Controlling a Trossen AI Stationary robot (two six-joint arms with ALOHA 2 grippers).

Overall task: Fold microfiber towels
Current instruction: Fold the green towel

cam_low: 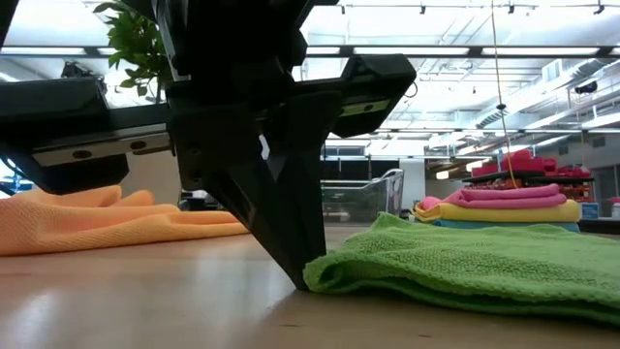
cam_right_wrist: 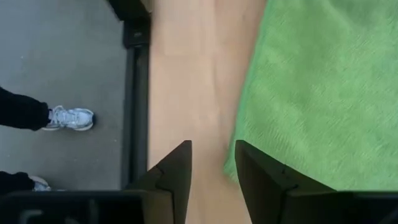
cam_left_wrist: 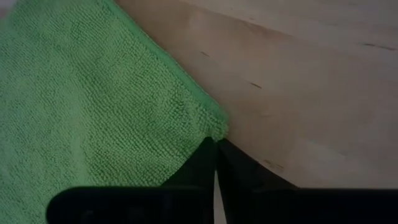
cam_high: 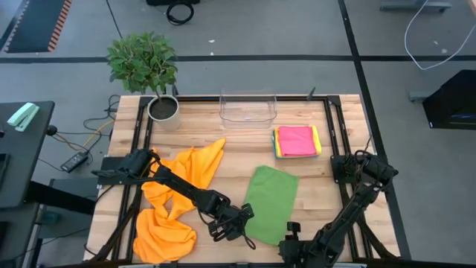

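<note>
We see the green towel (cam_high: 271,202) lying flat at mid-table, long axis running near to far. Our left hand (cam_high: 239,222) pinches its near-left corner, fingers pressed together. Our right hand (cam_right_wrist: 212,171) hangs spread just beside the near-right corner, gripping nothing. The fold goes away from us.

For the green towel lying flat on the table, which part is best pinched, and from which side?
Probably a near corner, from above. The green towel lies flat, so only its edges and corners offer a lip to pinch. The left pincer is shut on one near corner; the right pincer is open at the other near edge, beside the bare table.
</note>
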